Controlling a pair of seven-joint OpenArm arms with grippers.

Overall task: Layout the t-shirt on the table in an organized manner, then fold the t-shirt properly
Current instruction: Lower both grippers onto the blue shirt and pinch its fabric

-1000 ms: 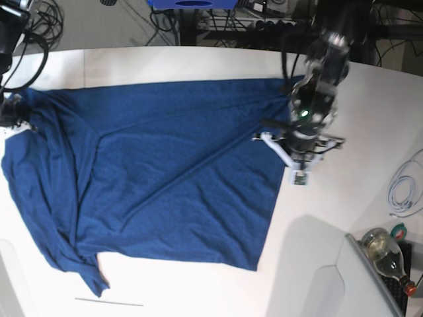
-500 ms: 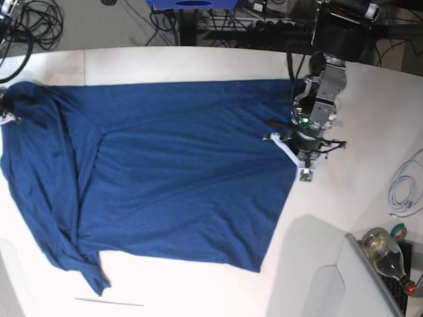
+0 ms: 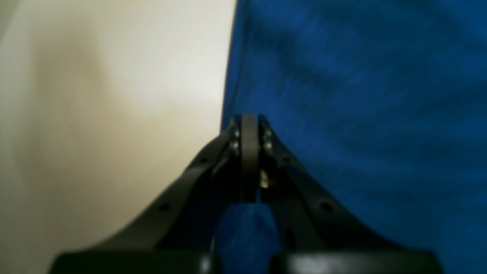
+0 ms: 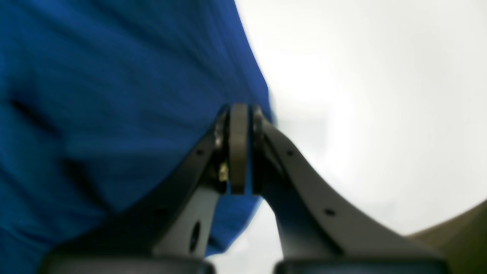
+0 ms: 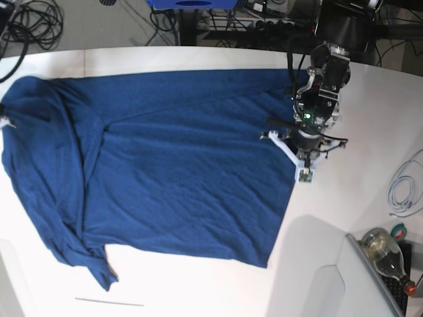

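Base view, shirt: your large plain dark navy blue soft-fabric t-shirt (image 5: 165, 158) lies spread over most of the big smooth white table (image 5: 370, 132), from its left edge to beneath the arm at the picture's right; a bunched sleeve trails toward the near left corner.
Base view, left gripper: the left gripper (image 5: 303, 153) sits at the shirt's right edge, low on the cloth.
Base view, right gripper: out of frame past the table's left edge; you cannot place it here.
Left wrist view, jaws: the left gripper (image 3: 249, 129) is clenched right on the shirt's border, blue fabric (image 3: 361, 114) bunched beneath it, bare table (image 3: 114, 95) beside; it looks pinched on the hem.
Right wrist view, jaws: the right gripper (image 4: 239, 114) is clamped with a sliver of blue t-shirt (image 4: 114, 95) between the pads, pale table (image 4: 361, 95) alongside.
Step in hand: by my reading you are laying out, stretching the shirt between both grips; folding is not yet begun.
Next move: it calls for pulling the wrinkles flat, especially the folded left sleeve, before releasing.
Surface and room: a white coiled cable (image 5: 402, 188) and a glass bottle (image 5: 386, 254) rest near the right edge; dark cables (image 5: 39, 20) lie on the floor beyond the far edge.
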